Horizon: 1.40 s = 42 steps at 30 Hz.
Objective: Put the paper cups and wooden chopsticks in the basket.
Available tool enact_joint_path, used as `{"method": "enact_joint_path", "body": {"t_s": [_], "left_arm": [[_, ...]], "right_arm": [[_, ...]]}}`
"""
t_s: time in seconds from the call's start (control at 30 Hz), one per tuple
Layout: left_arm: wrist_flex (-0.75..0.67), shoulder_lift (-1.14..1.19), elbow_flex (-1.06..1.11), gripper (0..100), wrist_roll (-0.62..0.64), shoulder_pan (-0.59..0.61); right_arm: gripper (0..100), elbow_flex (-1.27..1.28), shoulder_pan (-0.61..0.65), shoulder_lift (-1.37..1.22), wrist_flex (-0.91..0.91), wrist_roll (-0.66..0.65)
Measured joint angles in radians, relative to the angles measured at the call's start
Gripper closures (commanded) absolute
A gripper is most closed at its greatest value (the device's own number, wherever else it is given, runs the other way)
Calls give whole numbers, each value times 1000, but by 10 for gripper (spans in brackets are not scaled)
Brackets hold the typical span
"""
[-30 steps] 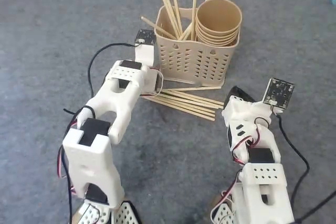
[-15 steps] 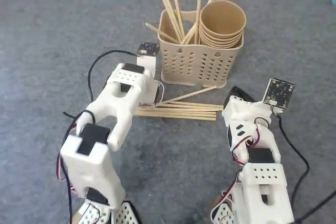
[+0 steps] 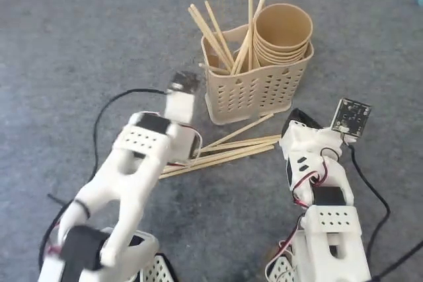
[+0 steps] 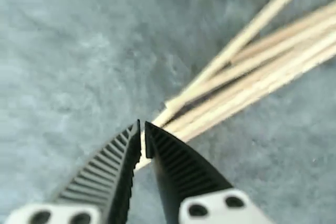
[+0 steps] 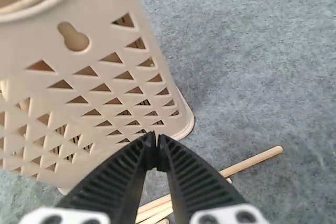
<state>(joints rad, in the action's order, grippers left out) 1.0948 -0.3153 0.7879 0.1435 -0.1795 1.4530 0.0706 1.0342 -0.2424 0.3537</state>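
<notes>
The high camera hangs above the robot's own end and looks down and forward across the grey carpet (image 3: 53, 64). It stands far enough off to take in the basket (image 3: 254, 90) at the far side and the loose chopsticks (image 3: 228, 148) before it. The left wrist camera rides behind the left gripper (image 4: 142, 124) and peers down along it, close to the floor. The right wrist camera sights along the right gripper (image 5: 156, 136), hard up against the basket's pierced wall. All three views share that chopstick bundle; high and right wrist share the basket.
</notes>
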Motion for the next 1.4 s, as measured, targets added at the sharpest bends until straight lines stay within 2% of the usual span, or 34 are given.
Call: {"method": "enact_joint_path", "body": {"t_s": [0.17, 0.3, 0.4, 0.57, 0.7, 0.83, 1.03, 1.2, 1.4], "left_arm": [[-37, -86, 9, 987, 0, 80], [-106, -124, 41, 987, 0, 144], [-215, -175, 124, 987, 17, 215], [-407, -328, 265, 987, 124, 400], [-540, -420, 368, 987, 135, 514], [-715, -446, 456, 987, 141, 572], [-864, -450, 499, 987, 247, 638], [-881, -451, 499, 987, 261, 641], [-881, -451, 499, 987, 265, 641]], "right_arm": [[990, 0, 0, 0, -14, -2], [990, 0, 3, 0, -60, -75], [990, 0, 110, 0, -114, -137], [990, 0, 311, 0, -163, -210], [989, 0, 391, 0, -72, -216], [987, 0, 476, 0, 35, -219], [988, 0, 489, 0, 213, -219], [990, -5, 488, -34, 301, -219], [990, -150, 420, -301, 319, -219]]}}
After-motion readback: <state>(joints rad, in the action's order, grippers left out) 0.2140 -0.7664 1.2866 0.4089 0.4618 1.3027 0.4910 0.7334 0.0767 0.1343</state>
